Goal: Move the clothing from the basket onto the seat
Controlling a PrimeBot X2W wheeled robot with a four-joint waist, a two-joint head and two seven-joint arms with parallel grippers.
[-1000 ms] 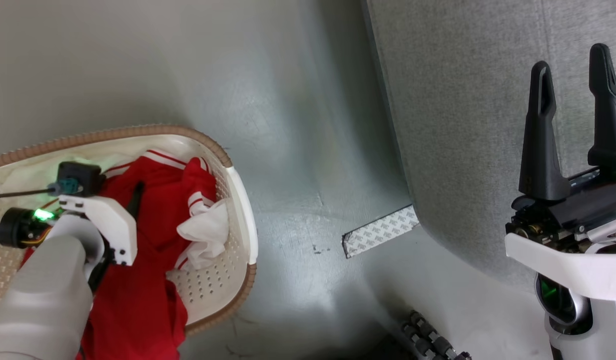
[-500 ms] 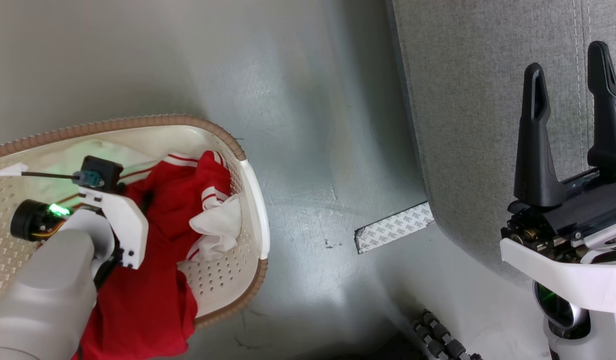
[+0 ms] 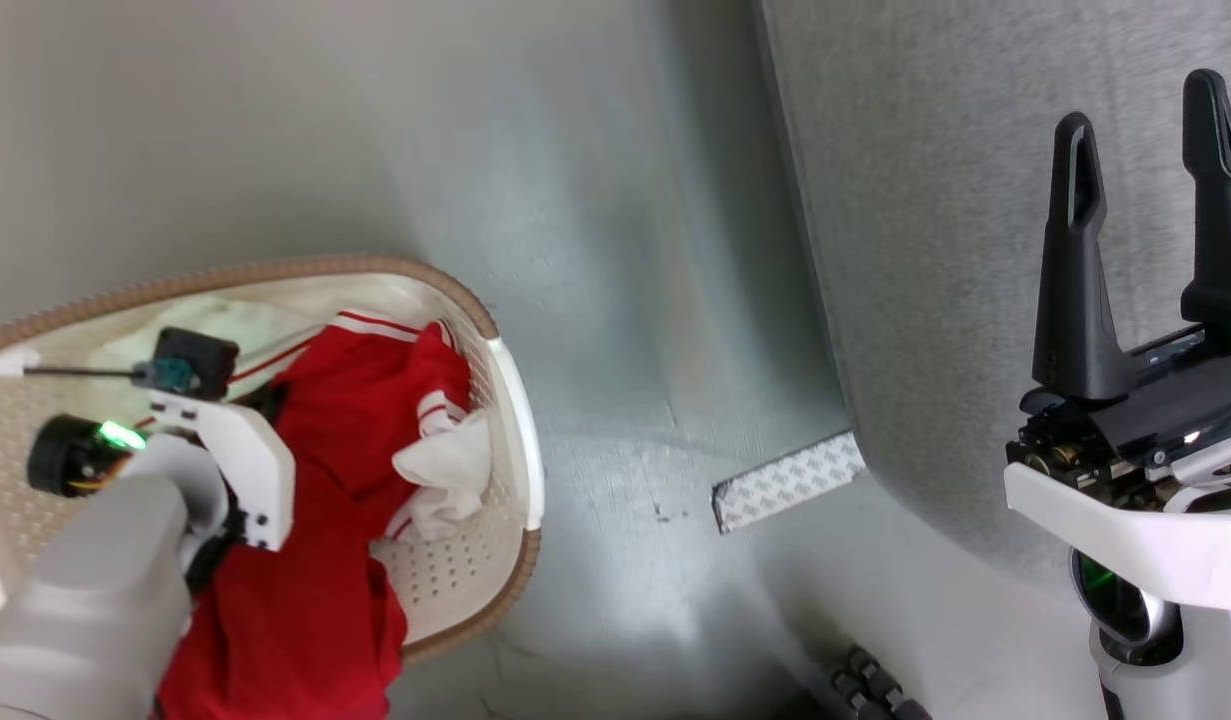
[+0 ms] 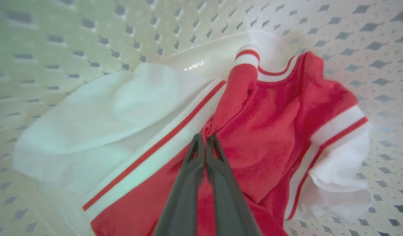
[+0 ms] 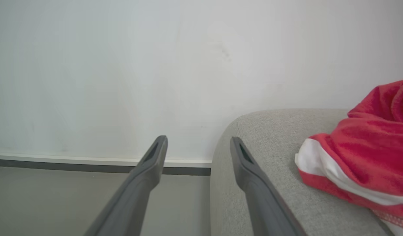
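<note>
The cream basket (image 3: 520, 470) stands on the floor at the lower left, holding the red clothing (image 3: 355, 420) with white bands. My left arm (image 3: 225, 460) reaches down into it. In the left wrist view my left gripper (image 4: 204, 139) is shut, its tips pinching a fold of the red clothing (image 4: 270, 124) above the basket's perforated bottom (image 4: 90, 26). My right gripper (image 3: 1140, 105) stands open and holds nothing, over the grey seat (image 3: 925, 250). Another red and white garment (image 5: 371, 154) lies on the seat (image 5: 270, 131), to the right of my right gripper (image 5: 198, 140).
Grey floor separates the basket from the seat. A patterned strip of tape (image 3: 787, 480) lies on it by the seat's corner. A dark ribbed part (image 3: 875, 690) shows at the bottom edge. A pale wall with a skirting board (image 5: 90, 160) rises behind the seat.
My left gripper has shut on the red fabric inside the basket. The head camera has shifted a little. The right gripper stays open.
</note>
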